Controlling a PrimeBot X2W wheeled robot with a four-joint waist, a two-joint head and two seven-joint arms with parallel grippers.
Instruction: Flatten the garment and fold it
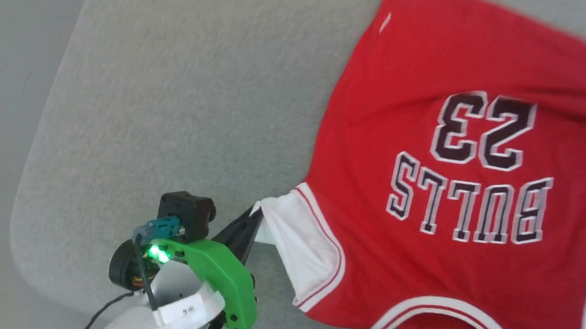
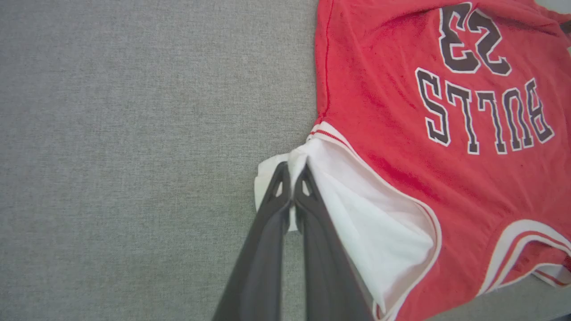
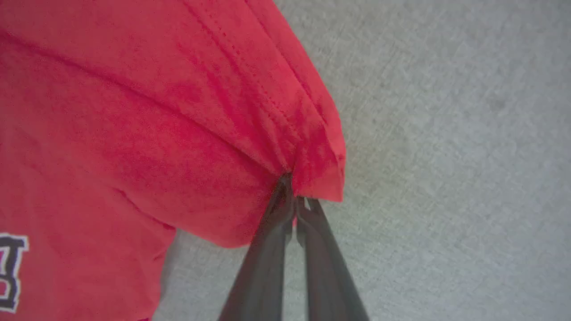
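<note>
The flat grey fabric-covered bench (image 1: 166,91) carries the red soft-fabric T-shirt with white short sleeves (image 1: 397,127). It is spread print-up, collar towards the robot and hem at the far side, so its long axis runs away from the robot. In the head view the whole shirt lies to the right of the left end effector (image 1: 255,218). That one's dark fingers are pressed together on the tip of the near white sleeve (image 2: 370,209). The right end effector (image 3: 294,196) is likewise clamped, pinching a stitched red hem corner (image 3: 325,169), with the cloth bunching up and left of it in its wrist view. Flattening likely calls for each arm to draw outward, away from the shirt's body.
</note>
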